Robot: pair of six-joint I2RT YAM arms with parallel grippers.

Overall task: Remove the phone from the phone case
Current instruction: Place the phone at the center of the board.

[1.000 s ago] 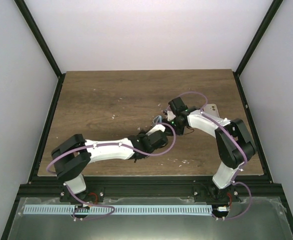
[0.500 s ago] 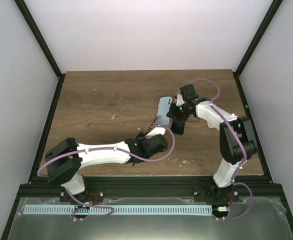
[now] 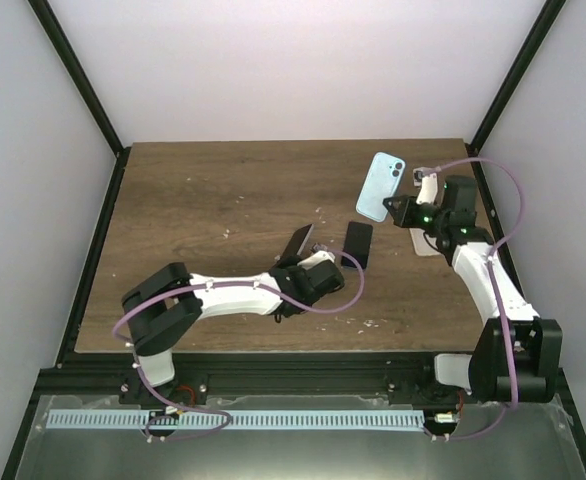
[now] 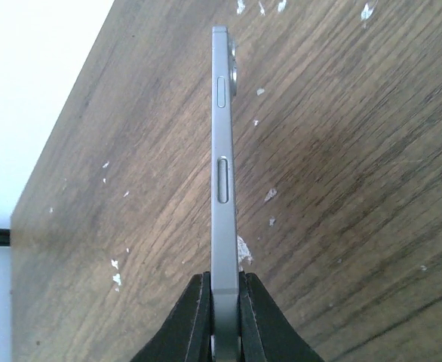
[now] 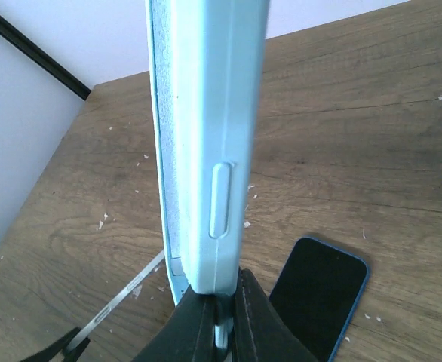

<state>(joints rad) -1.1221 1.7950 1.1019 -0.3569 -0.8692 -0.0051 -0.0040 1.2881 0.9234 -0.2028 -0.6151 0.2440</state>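
Observation:
My right gripper (image 3: 401,207) is shut on the lower end of a light blue phone case (image 3: 382,187) and holds it upright above the table's far right. In the right wrist view the case (image 5: 206,136) stands edge-on between my fingers (image 5: 219,320), with its pale inner lining showing. My left gripper (image 3: 302,257) is shut on a thin grey phone (image 3: 300,241), held edge-on near the table's middle. In the left wrist view the phone (image 4: 222,166) rises straight up from the gripper (image 4: 225,305). The phone and the case are apart.
A black phone with a blue rim (image 3: 356,243) lies flat on the wooden table (image 3: 203,200) between the two grippers; it also shows in the right wrist view (image 5: 319,294). A pale flat object (image 3: 428,246) lies under the right arm. White flecks dot the wood.
My right gripper has carried the blue case up and to the right, away from the left gripper. The grey phone has stayed in my left gripper, now free of the case.

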